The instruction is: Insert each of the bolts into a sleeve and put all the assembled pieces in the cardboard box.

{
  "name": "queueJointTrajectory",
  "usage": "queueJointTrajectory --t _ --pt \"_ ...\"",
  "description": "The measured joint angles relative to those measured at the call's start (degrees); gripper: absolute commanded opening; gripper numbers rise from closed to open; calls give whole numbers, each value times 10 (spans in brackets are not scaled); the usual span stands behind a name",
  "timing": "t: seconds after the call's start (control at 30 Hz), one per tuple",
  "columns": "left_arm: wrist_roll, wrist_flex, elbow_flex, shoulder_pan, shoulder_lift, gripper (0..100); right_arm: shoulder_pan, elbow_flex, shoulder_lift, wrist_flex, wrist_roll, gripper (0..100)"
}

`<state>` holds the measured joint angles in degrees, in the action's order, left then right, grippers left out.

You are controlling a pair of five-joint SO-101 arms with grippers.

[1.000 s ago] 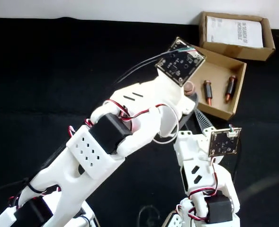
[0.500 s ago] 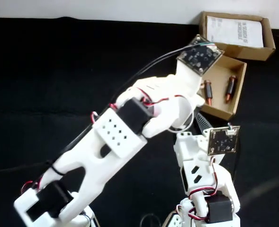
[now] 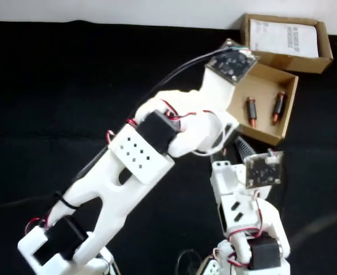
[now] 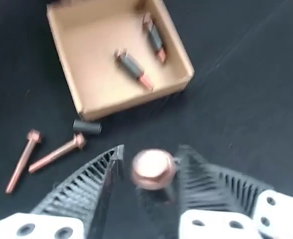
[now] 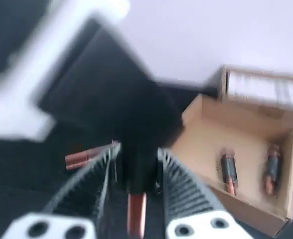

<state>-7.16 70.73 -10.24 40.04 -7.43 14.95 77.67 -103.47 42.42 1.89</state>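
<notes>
Since a second ago your left arm (image 3: 139, 154) has dipped and stretched toward the cardboard box (image 4: 86, 59), and the left claw (image 4: 151, 151) is open wide around a bolt (image 4: 152, 168) held head-on to the camera, just short of the box wall. Treat that bolt as light, rigid and probably slick metal, best gripped on the shank under its round copper-coloured flanged head. Your right claw (image 5: 137, 149) is clamped around a dark sleeve (image 5: 136, 174) with a copper tip poking out, while two assembled pieces (image 4: 132, 67) lie in the box and two loose bolts (image 4: 56, 153) and a spare sleeve (image 4: 86, 127) rest on the tabletop (image 4: 236, 74) beside it.
</notes>
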Motion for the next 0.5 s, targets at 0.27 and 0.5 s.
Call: queueJointTrajectory --t 0.27,0.5 --pt "-42 36 -26 -4 0 372 -1 -1 -1 0 2 6" --pt "-41 40 -51 -22 -57 372 0 -1 -1 0 2 6"
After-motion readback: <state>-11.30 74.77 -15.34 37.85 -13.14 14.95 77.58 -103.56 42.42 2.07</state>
